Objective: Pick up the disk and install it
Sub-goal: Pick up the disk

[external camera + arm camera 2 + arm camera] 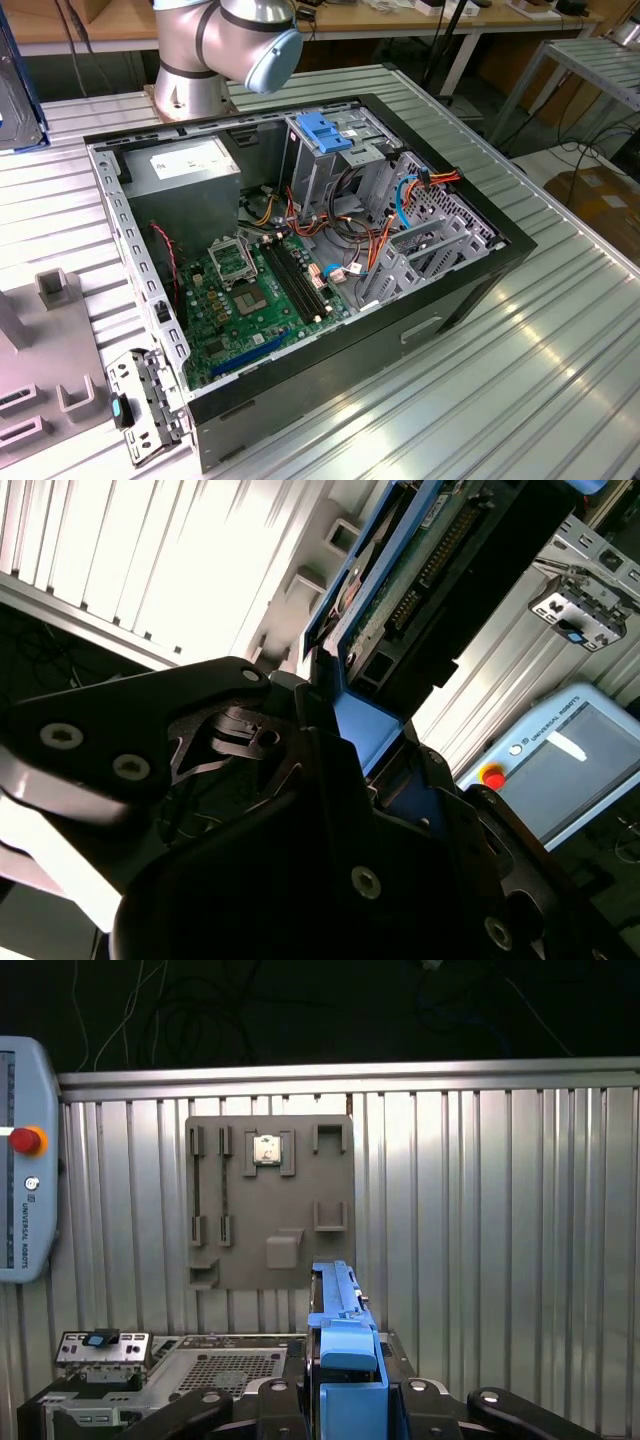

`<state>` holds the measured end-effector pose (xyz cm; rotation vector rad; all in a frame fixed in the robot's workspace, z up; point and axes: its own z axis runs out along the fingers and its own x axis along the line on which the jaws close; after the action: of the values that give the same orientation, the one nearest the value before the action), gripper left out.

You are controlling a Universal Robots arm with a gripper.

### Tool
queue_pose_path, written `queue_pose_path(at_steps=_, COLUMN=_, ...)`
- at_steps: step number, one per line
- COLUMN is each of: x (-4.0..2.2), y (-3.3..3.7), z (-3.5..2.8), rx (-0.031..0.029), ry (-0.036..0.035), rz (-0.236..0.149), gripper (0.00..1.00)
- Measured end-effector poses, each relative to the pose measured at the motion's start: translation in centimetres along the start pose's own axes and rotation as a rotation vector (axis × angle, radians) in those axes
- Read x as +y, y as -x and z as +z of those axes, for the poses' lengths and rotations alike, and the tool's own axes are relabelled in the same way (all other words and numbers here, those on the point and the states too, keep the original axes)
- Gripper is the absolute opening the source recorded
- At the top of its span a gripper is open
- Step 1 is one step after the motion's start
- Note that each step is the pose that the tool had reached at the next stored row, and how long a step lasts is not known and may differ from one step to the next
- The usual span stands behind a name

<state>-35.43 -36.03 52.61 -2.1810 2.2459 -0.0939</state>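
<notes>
In both wrist views my gripper (pixel 345 1392) (pixel 345 715) is shut on the disk (pixel 338 1305), clamping one end of its bright blue carrier rail. The disk (pixel 425 565) is held edge-on and lifted above the ribbed metal table, its green circuit board and connector side showing in the second wrist view. The exterior view shows the open computer case (pixel 120 215) lying on its side, with the metal drive cage (pixel 335 165) and its blue latch piece (pixel 325 133) at the far side. The arm's base (pixel 215 55) stands behind the case.
A grey power-supply box (pixel 185 165) and the motherboard (pixel 265 290) with loose cables lie inside the case. A grey fixture plate (pixel 270 1205) (pixel 45 375) sits on the table, beside a small metal bracket (pixel 140 405). A teach pendant (pixel 25 1160) (pixel 570 760) lies nearby.
</notes>
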Motion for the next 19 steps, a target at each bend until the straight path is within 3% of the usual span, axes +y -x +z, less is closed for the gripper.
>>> queue_pose_path(at_steps=19, x=-1.4, y=0.01, z=0.07, rx=0.0001, ry=0.0, rz=0.001, gripper=0.37)
